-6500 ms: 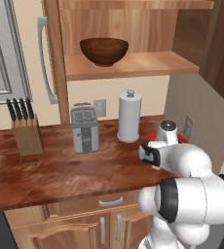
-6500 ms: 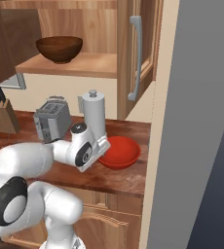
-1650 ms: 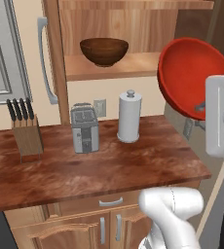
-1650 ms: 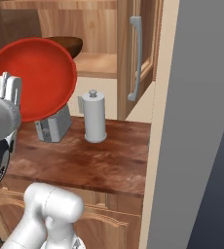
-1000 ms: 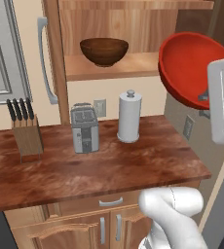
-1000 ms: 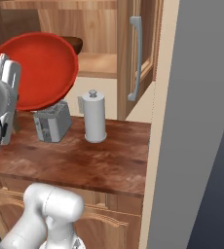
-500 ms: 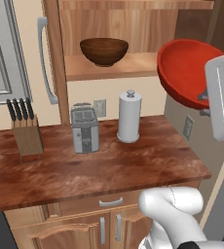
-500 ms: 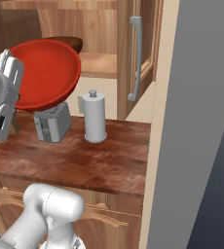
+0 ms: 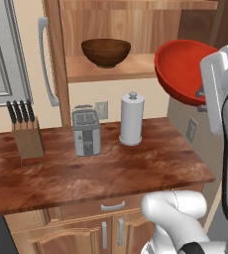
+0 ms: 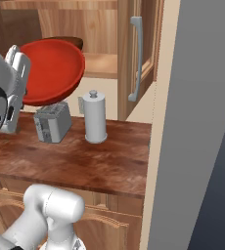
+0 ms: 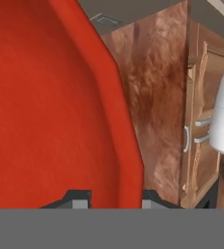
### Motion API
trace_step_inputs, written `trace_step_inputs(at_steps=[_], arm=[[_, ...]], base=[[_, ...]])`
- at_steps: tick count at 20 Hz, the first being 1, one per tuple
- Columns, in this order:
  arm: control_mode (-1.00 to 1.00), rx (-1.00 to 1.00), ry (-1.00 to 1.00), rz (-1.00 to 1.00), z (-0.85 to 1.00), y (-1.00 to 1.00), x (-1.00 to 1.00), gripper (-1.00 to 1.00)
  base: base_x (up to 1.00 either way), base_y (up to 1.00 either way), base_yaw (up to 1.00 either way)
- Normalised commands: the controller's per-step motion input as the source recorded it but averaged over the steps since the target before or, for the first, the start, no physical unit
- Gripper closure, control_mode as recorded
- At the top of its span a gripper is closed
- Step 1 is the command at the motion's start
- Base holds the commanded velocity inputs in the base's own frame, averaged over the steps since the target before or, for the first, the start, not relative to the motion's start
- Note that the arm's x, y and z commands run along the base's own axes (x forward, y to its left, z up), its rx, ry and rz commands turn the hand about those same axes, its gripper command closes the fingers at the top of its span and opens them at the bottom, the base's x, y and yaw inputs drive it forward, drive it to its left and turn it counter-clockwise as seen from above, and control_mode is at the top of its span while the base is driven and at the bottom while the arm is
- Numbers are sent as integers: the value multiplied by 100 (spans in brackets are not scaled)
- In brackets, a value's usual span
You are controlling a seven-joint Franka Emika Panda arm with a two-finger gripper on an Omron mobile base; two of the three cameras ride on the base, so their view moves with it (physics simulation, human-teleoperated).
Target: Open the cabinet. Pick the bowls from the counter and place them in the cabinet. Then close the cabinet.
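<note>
**Red bowl held aloft beside the open cabinet shelf**

The glossy red shallow bowl (image 9: 185, 72) was a smooth, evenly coloured dish with a thin rim, tilted so that its hollow faced partly sideways. It hung in the air above the long reddish-brown wood-grain counter (image 9: 111, 173), level with the shelf of the medium-brown wooden wall cabinet (image 9: 116, 69) and just to the right of that shelf in the left base view. The two-finger gripper (image 11: 109, 197) was clenched on the bowl's rim: in the hand view the red rim passed between the two dark finger tips, one on each side of it.

The dark brown, deeper wooden bowl (image 9: 106, 52) stood upright on the cabinet shelf, well apart from the red one.

The left base view showed the wooden bowl whole, along with a wooden knife block (image 9: 26, 139), a small grey toaster (image 9: 86, 130) and a white paper-towel roll on its stand (image 9: 131, 119) on the counter. From the right base view the red bowl (image 10: 53, 71) covered nearly all of the wooden bowl, leaving a dark sliver above it; that view showed the open cabinet door with its long grey bar handle (image 10: 136, 58). The hand view added the bowl's inner surface close up, with the counter and the base cabinet doors (image 11: 199, 131) below.
</note>
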Motion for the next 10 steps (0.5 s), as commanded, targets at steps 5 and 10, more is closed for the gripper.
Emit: trace_step_inputs(at_steps=[5, 10], arm=[[-100, -4, -1, 0, -1, -1, 37, 100], [-100, -3, -1, 0, -2, -12, 38, 100]], base=[[0, 0, 0], [0, 0, 0]])
